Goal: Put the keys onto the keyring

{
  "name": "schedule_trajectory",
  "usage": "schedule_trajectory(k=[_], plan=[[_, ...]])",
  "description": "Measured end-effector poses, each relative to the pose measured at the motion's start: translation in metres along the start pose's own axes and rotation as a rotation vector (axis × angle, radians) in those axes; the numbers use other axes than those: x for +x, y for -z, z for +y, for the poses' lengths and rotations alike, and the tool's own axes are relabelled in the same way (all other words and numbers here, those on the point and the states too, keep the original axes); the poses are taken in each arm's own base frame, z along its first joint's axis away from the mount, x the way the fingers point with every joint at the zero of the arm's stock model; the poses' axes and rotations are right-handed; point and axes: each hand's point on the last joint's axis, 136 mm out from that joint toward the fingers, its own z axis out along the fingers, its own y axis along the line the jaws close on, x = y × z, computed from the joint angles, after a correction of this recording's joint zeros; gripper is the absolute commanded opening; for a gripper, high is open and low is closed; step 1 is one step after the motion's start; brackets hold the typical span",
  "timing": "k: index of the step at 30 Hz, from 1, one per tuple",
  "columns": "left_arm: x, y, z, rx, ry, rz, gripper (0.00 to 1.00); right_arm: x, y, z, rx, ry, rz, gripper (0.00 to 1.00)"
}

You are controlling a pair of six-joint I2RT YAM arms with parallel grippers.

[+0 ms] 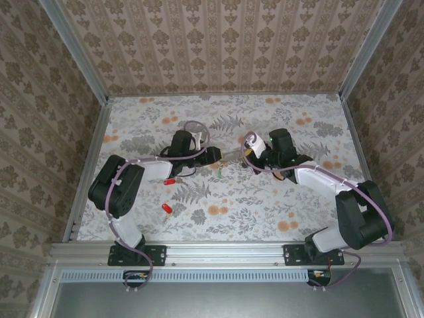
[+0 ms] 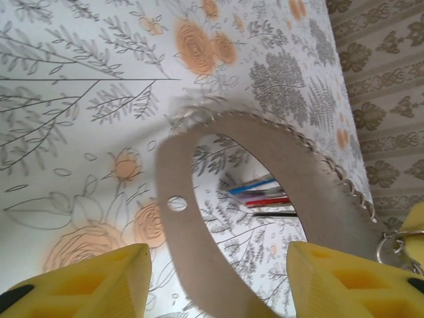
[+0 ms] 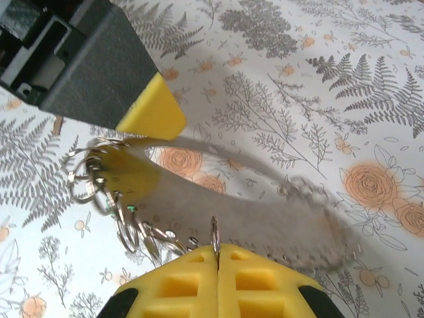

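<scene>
The keyring [image 1: 232,157] is a flat grey-brown loop hanging between my two grippers above the table's middle. Small metal rings line its edge. My right gripper [image 3: 216,255] is shut on one of these small rings, just below the band [image 3: 265,225]. My left gripper [image 2: 218,285] stands open, with the band [image 2: 189,238] passing between its yellow fingers [image 2: 86,281]. Two red keys [image 1: 169,181] [image 1: 166,208] lie on the table left of centre. A green key [image 1: 219,173] shows just below the loop.
The floral table [image 1: 265,205] is walled in by patterned panels, with metal rails along its left, right and near edges. Through the loop I see blue, red and black wires [image 2: 262,195]. One left fingertip [image 3: 152,116] reaches in above the ring cluster.
</scene>
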Motion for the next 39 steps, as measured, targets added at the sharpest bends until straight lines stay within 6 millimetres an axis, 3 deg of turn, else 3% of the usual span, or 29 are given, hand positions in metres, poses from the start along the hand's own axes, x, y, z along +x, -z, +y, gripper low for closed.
schedule_trajectory(k=[4,8,15,18,22,26,33,39], plan=[[0.001,0.004,0.001,-0.012,-0.022,-0.009,0.63,0.006,0.0,0.001,-0.006,0.043,0.025,0.0],[-0.003,0.013,-0.006,-0.011,-0.071,-0.034,0.59,0.002,0.002,0.005,-0.046,0.106,0.009,0.0],[-0.03,0.044,-0.047,0.033,-0.276,-0.145,0.53,-0.01,0.004,0.01,-0.077,0.339,-0.032,0.0],[-0.035,0.048,-0.056,0.041,-0.337,-0.144,0.53,-0.019,0.003,0.004,-0.06,0.268,-0.038,0.0],[-0.034,0.036,-0.057,0.061,-0.355,-0.091,0.47,-0.035,-0.003,0.004,-0.151,0.073,-0.073,0.0],[-0.02,0.018,-0.041,0.058,-0.32,-0.011,0.42,-0.018,-0.015,0.021,-0.294,-0.16,-0.024,0.0],[0.007,-0.001,-0.013,0.034,-0.252,0.102,0.32,0.038,-0.028,0.042,-0.351,-0.436,0.141,0.0],[0.024,-0.008,-0.013,0.045,-0.24,0.156,0.29,0.051,-0.028,0.05,-0.365,-0.511,0.154,0.0]])
